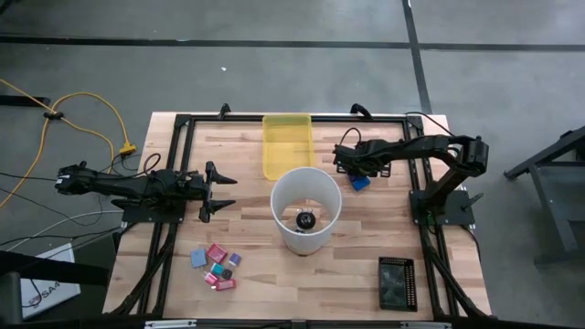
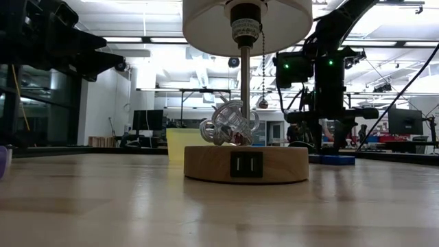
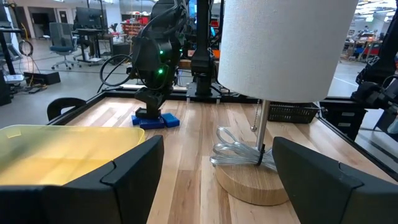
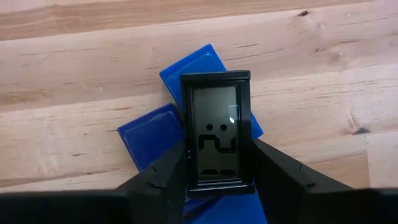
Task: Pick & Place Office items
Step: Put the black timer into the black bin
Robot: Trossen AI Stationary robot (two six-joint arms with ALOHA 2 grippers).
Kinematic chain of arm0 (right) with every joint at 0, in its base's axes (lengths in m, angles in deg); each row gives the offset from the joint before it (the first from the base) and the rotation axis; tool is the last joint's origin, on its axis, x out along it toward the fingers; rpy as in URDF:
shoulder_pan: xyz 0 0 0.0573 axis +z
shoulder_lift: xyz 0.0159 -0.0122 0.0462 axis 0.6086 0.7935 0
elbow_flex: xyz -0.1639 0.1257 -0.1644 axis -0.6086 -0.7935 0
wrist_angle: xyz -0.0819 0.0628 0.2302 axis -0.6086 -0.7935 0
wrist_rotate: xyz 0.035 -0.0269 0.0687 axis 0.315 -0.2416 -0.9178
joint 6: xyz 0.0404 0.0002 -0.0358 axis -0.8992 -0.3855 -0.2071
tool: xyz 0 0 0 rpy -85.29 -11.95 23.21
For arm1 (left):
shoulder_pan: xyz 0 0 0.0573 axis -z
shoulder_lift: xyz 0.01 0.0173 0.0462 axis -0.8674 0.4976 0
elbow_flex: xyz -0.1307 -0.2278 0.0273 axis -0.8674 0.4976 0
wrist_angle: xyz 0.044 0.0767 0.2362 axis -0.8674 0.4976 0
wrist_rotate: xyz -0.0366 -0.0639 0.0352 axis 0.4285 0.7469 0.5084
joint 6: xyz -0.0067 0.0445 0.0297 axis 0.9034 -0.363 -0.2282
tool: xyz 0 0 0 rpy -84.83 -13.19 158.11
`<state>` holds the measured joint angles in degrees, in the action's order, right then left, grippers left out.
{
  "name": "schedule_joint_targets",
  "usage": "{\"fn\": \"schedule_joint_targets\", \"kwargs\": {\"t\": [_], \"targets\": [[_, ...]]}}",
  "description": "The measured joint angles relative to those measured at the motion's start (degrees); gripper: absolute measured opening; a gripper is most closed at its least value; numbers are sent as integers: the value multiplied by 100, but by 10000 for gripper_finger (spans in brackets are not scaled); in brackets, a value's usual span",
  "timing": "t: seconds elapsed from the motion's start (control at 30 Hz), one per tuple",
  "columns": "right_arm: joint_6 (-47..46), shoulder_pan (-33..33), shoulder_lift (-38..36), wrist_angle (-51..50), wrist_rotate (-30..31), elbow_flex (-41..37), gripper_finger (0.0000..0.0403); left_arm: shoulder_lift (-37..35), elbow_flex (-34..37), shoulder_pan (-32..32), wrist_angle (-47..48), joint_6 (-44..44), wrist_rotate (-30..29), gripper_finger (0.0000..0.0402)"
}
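1. The black-framed screen piece (image 4: 214, 134) sits on the far right part of the tabletop (image 1: 302, 292), right of the yellow tray (image 1: 287, 146). It lies on top of three blue pieces (image 4: 152, 137) that overlap at an angle.
2. The right pincer (image 4: 217, 168) stands directly over it, fingers pressed against its two long sides, so it looks pinched. The piece's long axis runs straight out between the fingers and its screen faces up. From above, the pincer hides it, so I cannot tell which way it points across the tabletop.
3. My guess is that the coming move is a straight lift. The blue pieces underneath are touching it and could shift or come up with it.
4. The other office items (image 1: 217, 265), a small cluster of pink, blue and purple bits, lie near left, well apart from this grasp.
5. The left pincer (image 1: 227, 192) hovers spread wide, left of the white-shaded lamp (image 1: 283, 196). It is the closer arm to that cluster.
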<state>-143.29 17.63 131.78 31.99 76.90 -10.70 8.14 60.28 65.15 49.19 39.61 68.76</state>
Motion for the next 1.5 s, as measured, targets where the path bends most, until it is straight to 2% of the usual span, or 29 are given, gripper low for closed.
{"fn": "schedule_joint_targets", "kwargs": {"t": [0.63,1.17,1.5], "targets": [[308,138,-1459,-339,297,0,146,0,0,0,-2,0,0,293],[459,413,-1517,-736,161,0,146,0,0,0,-2,1,1,293],[356,989,-1912,-1224,67,0,147,0,2,0,1,2,0,293]]}}
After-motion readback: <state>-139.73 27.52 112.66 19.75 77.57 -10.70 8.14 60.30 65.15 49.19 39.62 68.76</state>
